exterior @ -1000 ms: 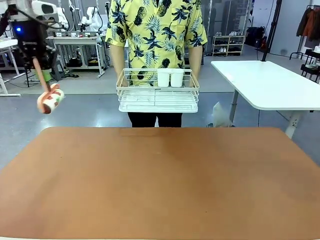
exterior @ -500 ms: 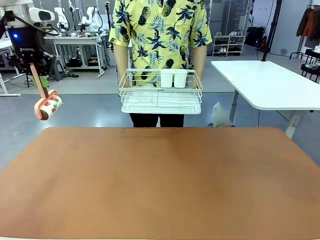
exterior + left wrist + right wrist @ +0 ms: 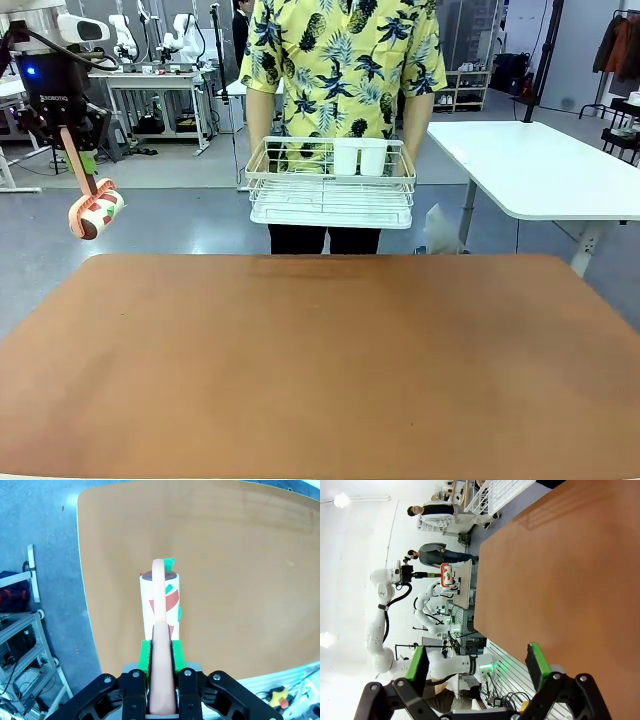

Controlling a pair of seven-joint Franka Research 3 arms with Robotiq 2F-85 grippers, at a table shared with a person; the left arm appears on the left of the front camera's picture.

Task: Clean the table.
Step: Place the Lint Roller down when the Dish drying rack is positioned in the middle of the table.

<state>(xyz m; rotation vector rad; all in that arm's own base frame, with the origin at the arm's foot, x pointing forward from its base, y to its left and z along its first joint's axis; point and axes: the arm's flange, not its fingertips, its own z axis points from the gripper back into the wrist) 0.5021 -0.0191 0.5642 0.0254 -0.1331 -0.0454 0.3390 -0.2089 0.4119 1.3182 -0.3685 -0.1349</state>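
Upper left, the left hand [image 3: 80, 148] is clamping a roller [image 3: 96, 213] by its handle; pressing the table [image 3: 320, 370] risks twisting it loose.

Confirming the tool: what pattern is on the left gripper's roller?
White cylindrical roller with red and green shapes, clearest in left wrist view.
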